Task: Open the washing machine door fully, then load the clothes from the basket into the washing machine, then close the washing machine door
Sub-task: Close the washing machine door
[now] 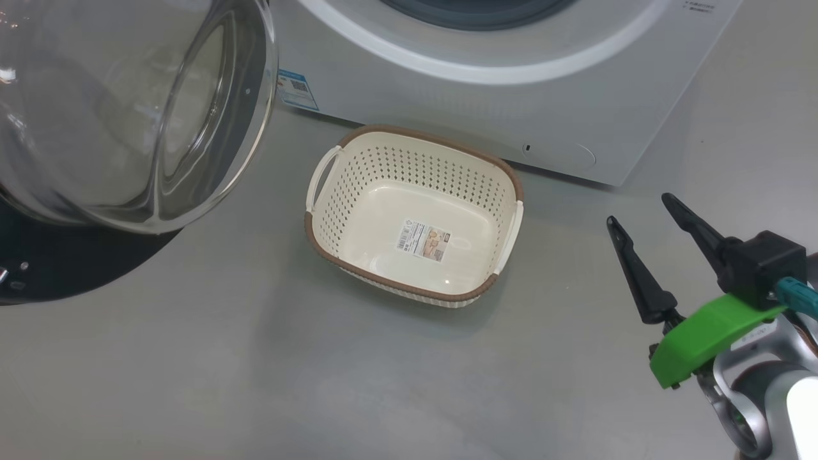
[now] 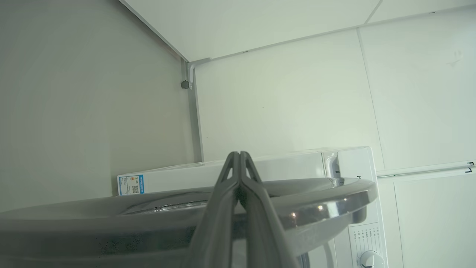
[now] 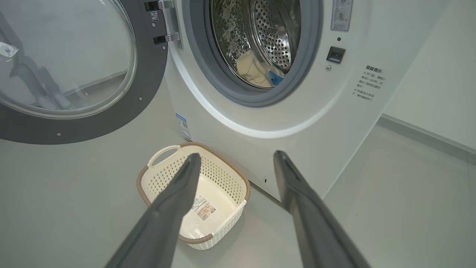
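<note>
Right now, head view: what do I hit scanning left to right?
washing machine door, swung open → basket, nothing in it → right gripper, fingers apart. The washing machine spans the top above the basket, so it has no clear place in the order.

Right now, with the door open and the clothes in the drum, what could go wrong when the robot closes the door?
1. The clothes lie low in the drum, near the grey gasket. A fold could get pinched by the washing machine door.
2. The left gripper, shut, is at the door's glossy rim. Pushing with such thin tips, it may slip off.
</note>
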